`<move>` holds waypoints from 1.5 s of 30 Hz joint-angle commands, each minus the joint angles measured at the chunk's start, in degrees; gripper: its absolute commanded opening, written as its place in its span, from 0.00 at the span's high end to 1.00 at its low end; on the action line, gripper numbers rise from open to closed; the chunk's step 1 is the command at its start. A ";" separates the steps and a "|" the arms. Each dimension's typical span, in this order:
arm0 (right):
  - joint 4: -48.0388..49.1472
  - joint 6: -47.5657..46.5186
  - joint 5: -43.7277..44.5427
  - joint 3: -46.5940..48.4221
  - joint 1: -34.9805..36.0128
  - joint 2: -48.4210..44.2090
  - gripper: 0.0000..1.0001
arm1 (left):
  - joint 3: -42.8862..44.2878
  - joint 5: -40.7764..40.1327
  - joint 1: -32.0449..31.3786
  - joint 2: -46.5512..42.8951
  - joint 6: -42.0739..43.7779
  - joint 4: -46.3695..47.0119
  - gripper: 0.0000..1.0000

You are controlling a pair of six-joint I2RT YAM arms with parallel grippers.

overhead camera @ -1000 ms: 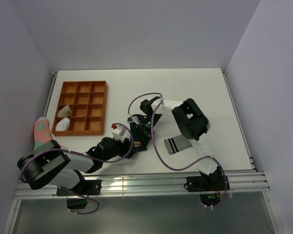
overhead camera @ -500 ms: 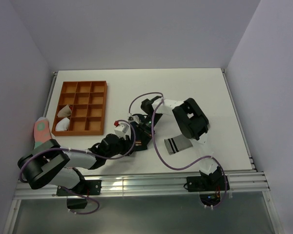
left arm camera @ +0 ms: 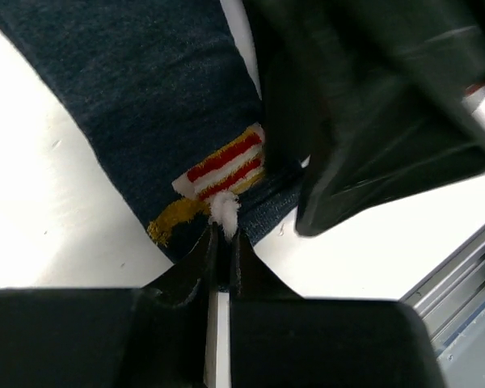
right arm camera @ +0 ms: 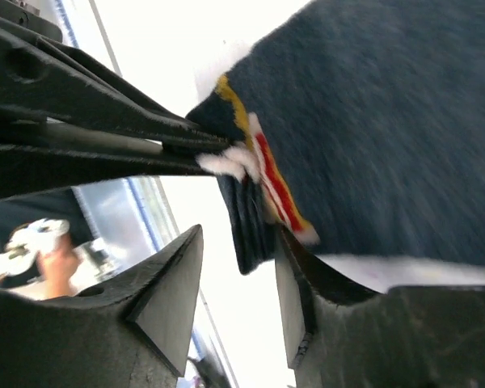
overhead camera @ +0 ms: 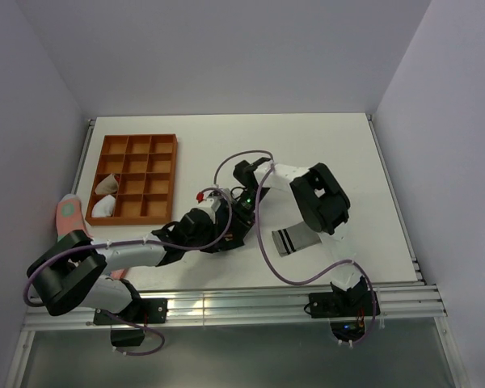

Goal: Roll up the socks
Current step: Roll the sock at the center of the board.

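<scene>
The black-and-grey left arm (overhead camera: 137, 255) is reaching from the near left corner to the middle of the white table (overhead camera: 226, 137), and the white-and-black right arm (overhead camera: 295, 182) is bending leftward to meet it. Their ends are crowding over a dark navy sock (overhead camera: 234, 239), which is mostly hidden. A grey sock with a dark-striped cuff (overhead camera: 291, 241) is lying just right of them. An orange compartmented tray (overhead camera: 141, 137) is holding two pale rolled bundles (overhead camera: 105, 207), and a pink sock with a teal spot (overhead camera: 67, 214) is lying beside it.
</scene>
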 commanded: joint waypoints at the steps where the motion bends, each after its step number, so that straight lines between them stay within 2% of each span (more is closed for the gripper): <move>1: 5.47 2.02 4.42 -0.82 -0.63 -5.53 0.51 | 3.05 -0.31 -0.25 -1.18 -2.44 -9.69 1.00; 12: 14.53 7.03 12.51 -7.76 -3.35 -16.15 0.49 | 5.50 2.67 -0.25 2.07 -5.34 -14.78 1.00; 19: 24.19 3.79 25.60 -20.14 -4.68 -29.08 0.48 | 8.58 7.77 -0.07 2.95 -6.92 -19.53 1.00; 26: 30.69 -2.62 26.58 -30.86 -3.80 -39.36 0.52 | 10.17 13.21 0.19 5.59 -6.66 -22.97 1.00; 29: 34.30 -6.58 29.91 -35.95 0.06 -45.24 0.52 | 10.34 16.64 0.36 6.38 -6.83 -23.41 1.00; 30: 35.18 -7.20 31.49 -37.20 3.29 -46.31 0.51 | 10.52 17.78 0.54 6.55 -6.75 -23.67 1.00; 35: 40.97 -9.75 34.22 -44.13 10.87 -52.98 0.51 | 12.71 18.75 0.98 8.05 -5.25 -27.71 1.00; 40: 44.33 -12.29 34.14 -48.72 17.20 -58.35 0.57 | 13.59 20.51 1.33 9.98 -4.46 -28.85 1.00; 45: 46.97 -14.50 34.05 -51.97 22.47 -61.79 0.57 | 14.03 21.31 1.42 10.86 -4.11 -29.47 1.00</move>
